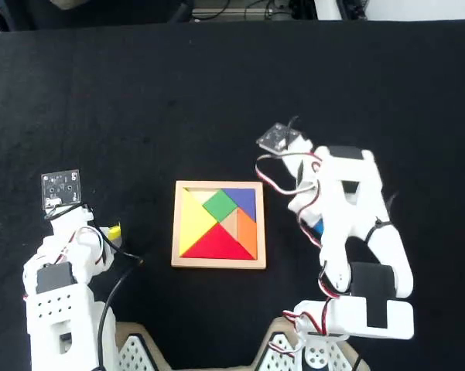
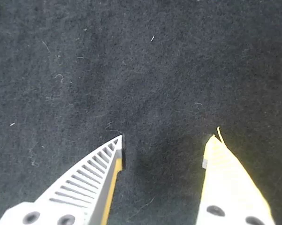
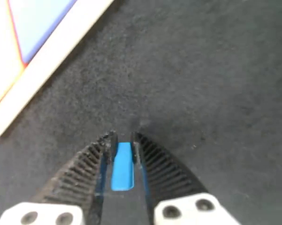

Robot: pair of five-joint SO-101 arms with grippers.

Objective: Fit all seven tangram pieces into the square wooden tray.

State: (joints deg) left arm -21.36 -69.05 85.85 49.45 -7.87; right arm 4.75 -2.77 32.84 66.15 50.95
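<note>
The square wooden tray (image 1: 220,265) lies at the table's middle, packed with coloured pieces: a yellow triangle (image 1: 195,224), a red triangle (image 1: 220,245), a green square (image 1: 220,204), a blue piece (image 1: 244,199) and an orange piece (image 1: 249,230). A tan patch (image 1: 229,222) lies among them; I cannot tell whether it is a piece or bare tray. My left gripper (image 2: 169,145) hangs open over bare black cloth left of the tray (image 1: 114,232). My right gripper (image 3: 123,136) is shut and holds a small blue piece, just right of the tray's rim (image 3: 51,51).
Black cloth (image 1: 139,100) covers the whole table. The two arm bases (image 1: 217,352) stand at the near edge. The right arm (image 1: 348,209) rises close beside the tray's right side. Wide open cloth lies behind the tray.
</note>
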